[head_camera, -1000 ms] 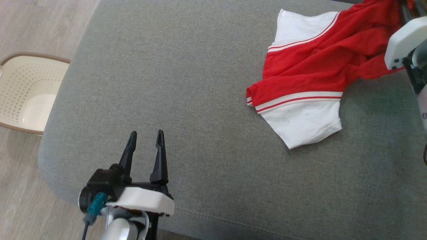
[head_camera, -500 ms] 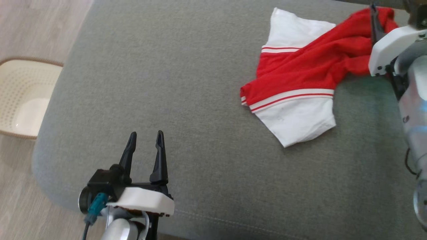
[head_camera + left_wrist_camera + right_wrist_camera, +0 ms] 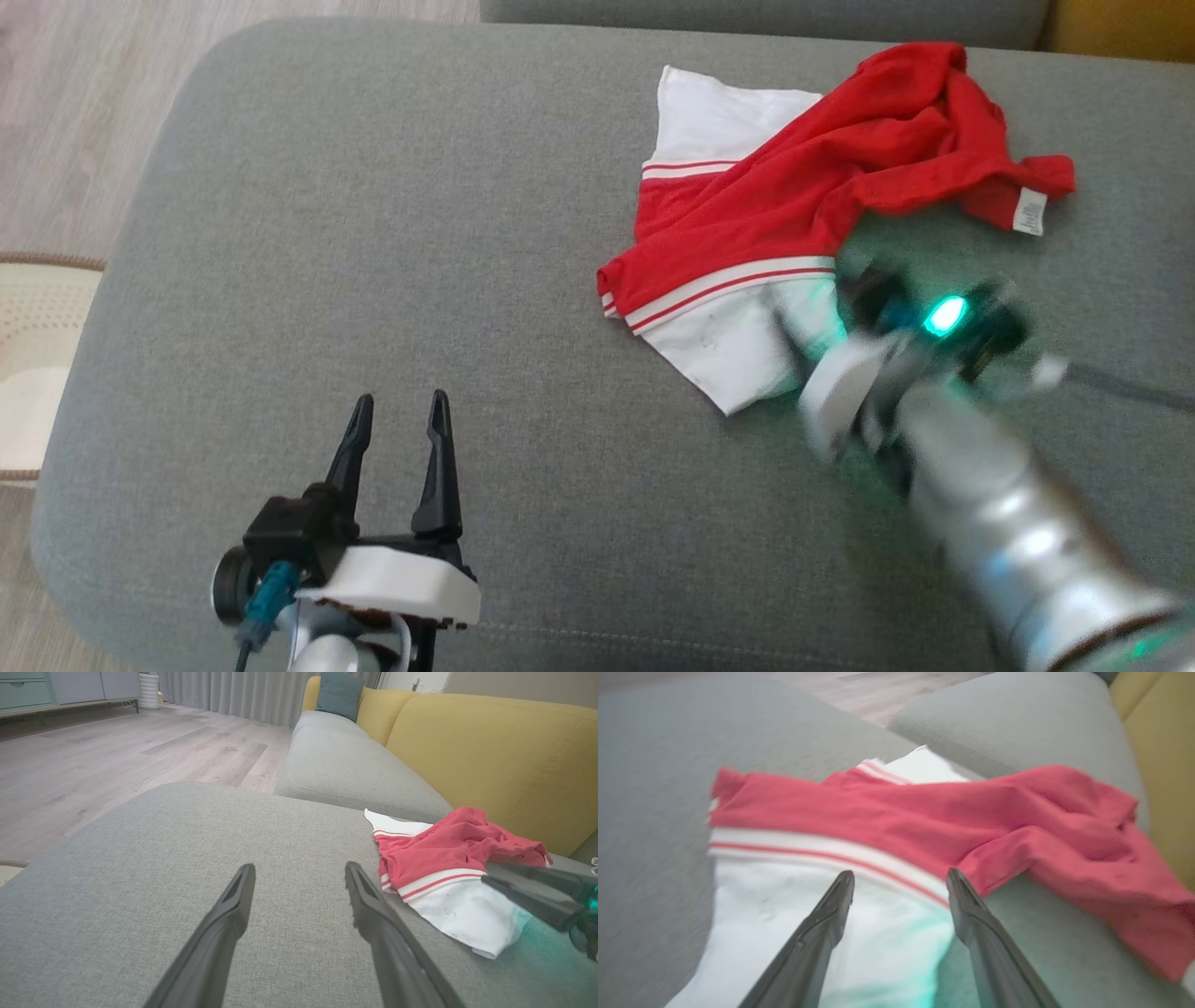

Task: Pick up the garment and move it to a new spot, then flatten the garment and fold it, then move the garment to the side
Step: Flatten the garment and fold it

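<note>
Head view showed a big grey sofa seat [image 3: 420, 233] with the garment [image 3: 794, 187] lying on it, up at the far right part of the seat. The garment was red and white, with thin stripes where the colors met. It was not flat. The red part was bunched up and twisted, and it ran off to the right, where a small white label [image 3: 1030, 210] showed at its end. One white part stuck out toward the robot and another stuck out at the far side. The right gripper [image 3: 900, 874] was over the near white part. Its two dark fingers were spread apart with nothing pinched between them, so the claw was open. I could not tell if the fingertips touched the cloth. That arm looked blurry in the head view, and a green light [image 3: 945, 315] glowed on it and made a green shine on the white cloth. The left gripper [image 3: 400, 399] was near the front edge of the seat, well apart from the garment. Its fingers were spread wide too, with bare grey seat between them, so it was open and held nothing. A cream basket [image 3: 47, 308] with a brown rim sat on the wooden floor [image 3: 75, 112] just beside the left end of the seat. In the left wrist view a yellow sofa back [image 3: 490, 751] stood behind the garment.
</note>
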`<state>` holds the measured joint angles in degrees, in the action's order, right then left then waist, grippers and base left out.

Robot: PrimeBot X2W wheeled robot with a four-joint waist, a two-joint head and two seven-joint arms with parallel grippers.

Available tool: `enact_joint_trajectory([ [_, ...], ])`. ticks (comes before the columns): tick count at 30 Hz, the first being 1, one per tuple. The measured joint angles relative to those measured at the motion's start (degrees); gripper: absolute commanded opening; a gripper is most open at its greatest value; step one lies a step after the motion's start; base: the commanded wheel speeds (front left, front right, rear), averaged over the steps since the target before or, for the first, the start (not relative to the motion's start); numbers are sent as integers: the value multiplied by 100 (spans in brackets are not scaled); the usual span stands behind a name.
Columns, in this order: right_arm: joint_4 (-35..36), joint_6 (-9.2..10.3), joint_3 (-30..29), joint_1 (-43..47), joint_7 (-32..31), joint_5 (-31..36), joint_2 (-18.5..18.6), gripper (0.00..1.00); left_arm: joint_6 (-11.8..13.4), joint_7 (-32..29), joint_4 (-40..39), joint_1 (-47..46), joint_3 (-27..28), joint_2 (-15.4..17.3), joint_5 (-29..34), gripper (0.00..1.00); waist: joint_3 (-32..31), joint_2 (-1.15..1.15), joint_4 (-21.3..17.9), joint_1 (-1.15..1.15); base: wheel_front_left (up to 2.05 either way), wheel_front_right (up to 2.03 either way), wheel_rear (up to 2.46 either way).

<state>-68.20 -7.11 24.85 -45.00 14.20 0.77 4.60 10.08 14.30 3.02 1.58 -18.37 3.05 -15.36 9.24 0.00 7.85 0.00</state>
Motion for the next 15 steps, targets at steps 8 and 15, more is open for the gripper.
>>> enact_joint_trajectory([
  [8, 1276, 0, 2030, 1157, -19, -1018, 201, 100, -2, 0, 0, 75, 27, 0, 18, 100, -95, 0, -35, 0, 0, 0, 0],
  [15, 2015, 0, 2655, 1018, -439, -790, 1011, 100, -8, 0, -10, 75, 30, 0, 18, 100, -51, 0, -12, 0, 0, 0, 0],
])
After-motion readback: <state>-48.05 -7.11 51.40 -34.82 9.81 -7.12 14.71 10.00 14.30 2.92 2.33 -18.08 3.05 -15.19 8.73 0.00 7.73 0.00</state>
